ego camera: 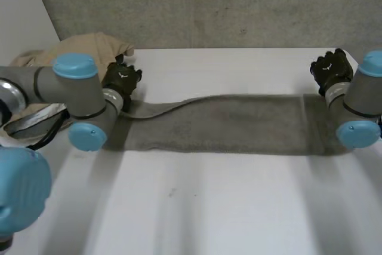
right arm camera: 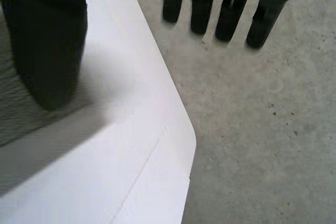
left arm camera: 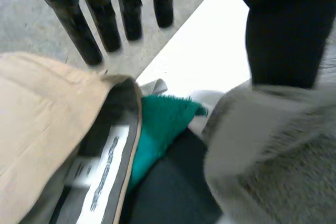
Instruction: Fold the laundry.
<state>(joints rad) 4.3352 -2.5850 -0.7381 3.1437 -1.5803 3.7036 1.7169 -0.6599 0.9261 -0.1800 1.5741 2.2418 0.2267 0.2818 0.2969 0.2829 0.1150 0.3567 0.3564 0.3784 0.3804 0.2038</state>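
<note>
Head view: a long grey terry towel (ego camera: 227,125) lies stretched across the white table (ego camera: 239,207), with the left hand (ego camera: 122,79) at its far left corner and the right hand (ego camera: 330,68) at its far right corner.

Left wrist view: the fingers (left arm camera: 105,24) are straight and released. A tan fabric bag (left arm camera: 47,129) holding a teal cloth (left arm camera: 163,129) sits beside the towel.

Right wrist view: the fingers (right arm camera: 231,14) are straight, grasping nothing.

White table (ego camera: 209,207), one towel (ego camera: 239,125), one pile (ego camera: 89,49)
The grey towel's laid out in a long strip across the table, pretty much side to side, with its far left corner a bit rumpled. The pile sits at the far left corner: beige cloth on top, with a teal cloth (left arm camera: 160,124) and something dark (left arm camera: 173,187) tucked beside it.
</note>
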